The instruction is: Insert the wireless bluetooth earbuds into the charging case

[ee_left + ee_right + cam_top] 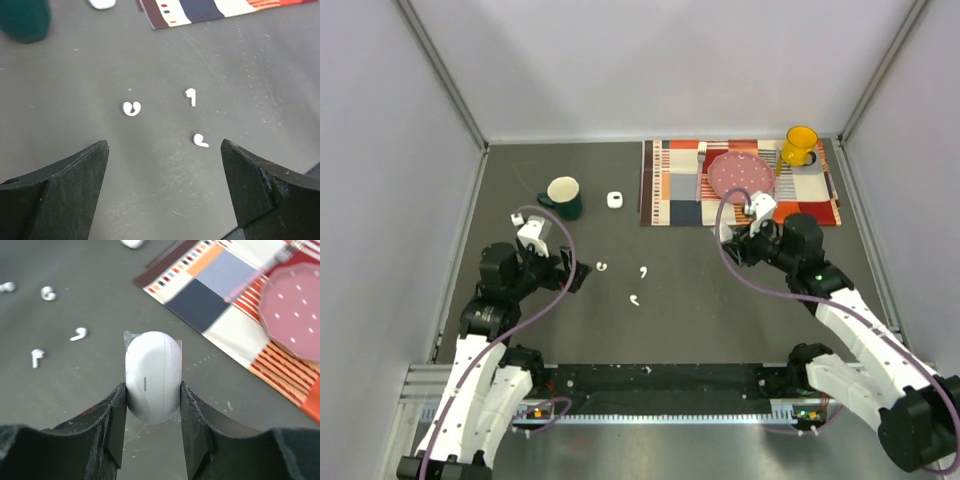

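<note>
While the right hand (152,389) is closed partway on a white charging case (152,372), which is gripped at its sides between the two black fingers (112,425) with its rounded end pointing away, the left hand (164,145) is spread fully wide and nothing is held in it. Just ahead of the open left fingers (75,180), the earbuds (200,141) are scattered loose on the dark desk (700,300). One is seen closest to the fingers and another (190,96) just beyond it. A curled white shape (131,108) is seen to their left; it may be two lying together, though this cannot be told. None is touched by either hand. Farther out, a small white object (615,200) is set beside a dark green mug (563,196). Just beyond the held case, a striped mat (680,190) is laid at the far right of the desk, and on it a pink dotted plate (740,175) and a yellow mug (800,147) are placed.
</note>
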{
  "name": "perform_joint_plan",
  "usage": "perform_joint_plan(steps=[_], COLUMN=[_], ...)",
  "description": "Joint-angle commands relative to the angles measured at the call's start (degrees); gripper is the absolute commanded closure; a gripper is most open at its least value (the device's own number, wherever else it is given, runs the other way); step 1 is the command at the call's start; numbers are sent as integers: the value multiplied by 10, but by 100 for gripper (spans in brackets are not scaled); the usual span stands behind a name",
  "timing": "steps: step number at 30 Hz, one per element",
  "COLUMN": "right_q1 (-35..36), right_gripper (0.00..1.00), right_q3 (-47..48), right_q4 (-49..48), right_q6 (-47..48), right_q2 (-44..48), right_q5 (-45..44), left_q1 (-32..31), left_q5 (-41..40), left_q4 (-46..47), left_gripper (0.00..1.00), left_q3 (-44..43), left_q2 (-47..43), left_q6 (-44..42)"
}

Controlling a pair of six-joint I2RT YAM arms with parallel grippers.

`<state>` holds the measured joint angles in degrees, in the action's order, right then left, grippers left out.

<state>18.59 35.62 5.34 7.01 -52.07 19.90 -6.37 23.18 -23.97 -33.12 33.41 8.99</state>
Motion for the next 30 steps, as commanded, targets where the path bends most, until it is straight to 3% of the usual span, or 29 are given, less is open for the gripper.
perform_joint_plan(steps=[1, 3, 9, 14, 20, 30], right_q1=[48, 76, 139, 171, 202, 226], right_gripper=[100, 100, 100, 100, 100, 100], right_q3=[-7, -16, -26, -48, -49, -39], right_q4=[-16, -17, 5, 1, 6, -17], right_q6=[49, 61, 78, 94, 113, 100], right_q2=[40, 53, 77, 103, 131, 116], right_q5=[34, 29, -7, -33, -74, -58], left_q1=[-1, 0, -28, -156, -259, -335], left_q5=[89, 89, 158, 84, 25, -16], left_q4=[30, 25, 149, 159, 168, 266], left_gripper=[1, 1, 1, 1, 1, 2], left_q3=[-29, -37, -10, -47, -93, -139], left_q2=[17, 20, 11, 57, 167, 292], left_q6=[5, 55, 207, 201, 242, 301])
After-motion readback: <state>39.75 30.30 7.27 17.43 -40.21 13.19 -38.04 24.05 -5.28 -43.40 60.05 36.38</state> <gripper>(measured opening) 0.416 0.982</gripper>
